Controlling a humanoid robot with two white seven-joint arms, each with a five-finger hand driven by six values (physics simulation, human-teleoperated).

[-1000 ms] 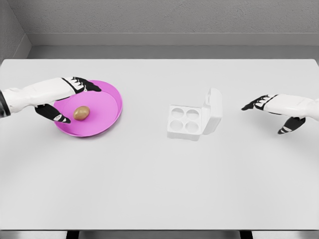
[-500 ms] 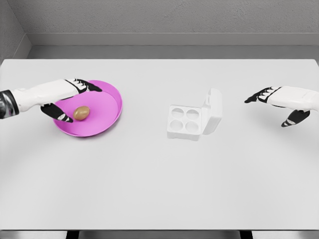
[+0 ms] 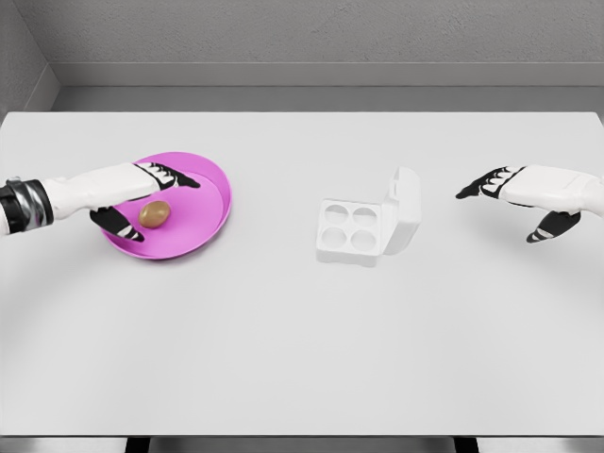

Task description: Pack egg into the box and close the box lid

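Brown egg (image 3: 155, 213) lying on its side in the shallow pink plate (image 3: 212, 179), toward the plate's left half, on the white table (image 3: 302, 330). Left hand (image 3: 142, 193) reaches in over the plate rim; fingers (image 3: 175, 176) arch above and behind the egg, thumb (image 3: 123, 225) low at its near-left side, spread around it and not yet closed; whether any tip touches the shell cannot be told. Judgement: egg is light, rigid, smooth and brittle, rounded enough to roll on the plate's slick floor if nudged off-centre. Best hold looks like across the short middle, thumb opposing two or more fingers, light even pressure, no squeeze at the ends. White box (image 3: 351, 231) sits well apart to the right, four round cups showing, all unfilled; lid (image 3: 402, 209) stands raised on its right side, hinge there. Box looks light and likely to slide if pushed when the lid is swung down. Right hand (image 3: 514, 193) hovers to the right of the box, apart from it, fingers extended and loose, holding nothing.
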